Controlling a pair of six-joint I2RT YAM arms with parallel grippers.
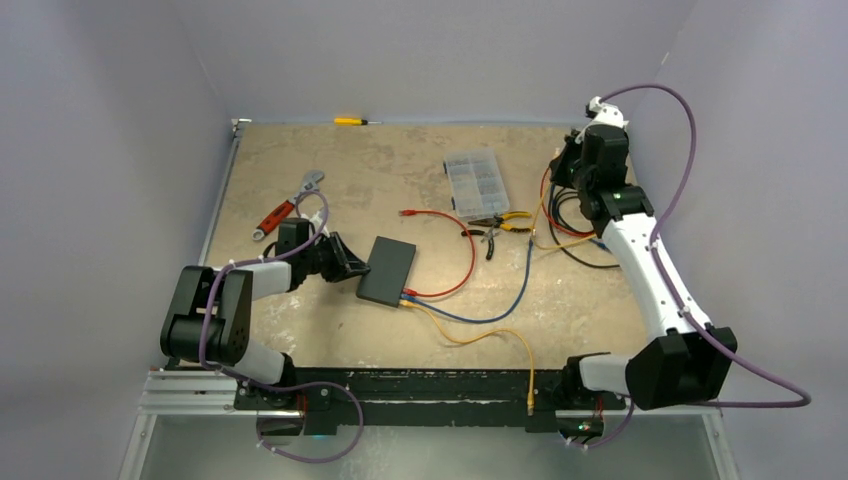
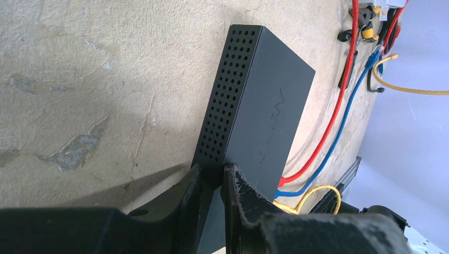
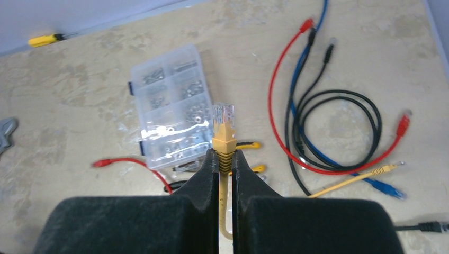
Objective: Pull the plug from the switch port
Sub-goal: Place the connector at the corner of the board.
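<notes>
The left gripper is seen closed down to a narrow gap, its black fingers clamped on the middle of the switch's long left side, right at the perforated side wall. The switch is lying flat on the table, directly ahead of that gripper and touching it.

Over to the right gripper: the fingers are pressed together on the ribbed boot of a yellow plug. The plug is held upright above the table, with its clear tip free of any port.

From the top camera, the right arm is shown stretched to the far right corner, well apart from the switch at centre-left. Only the right wrist camera makes the pinched plug plain; from above it cannot be made out. In that wrist view the clear organiser box is seen just behind the plug, with loose cables coiled to the right, and the switch is out of frame.

In the left wrist view, a red cable, a blue cable and a yellow cable are shown entering the switch's port edge side by side. The top view confirms that this is the long edge on the right.
</notes>
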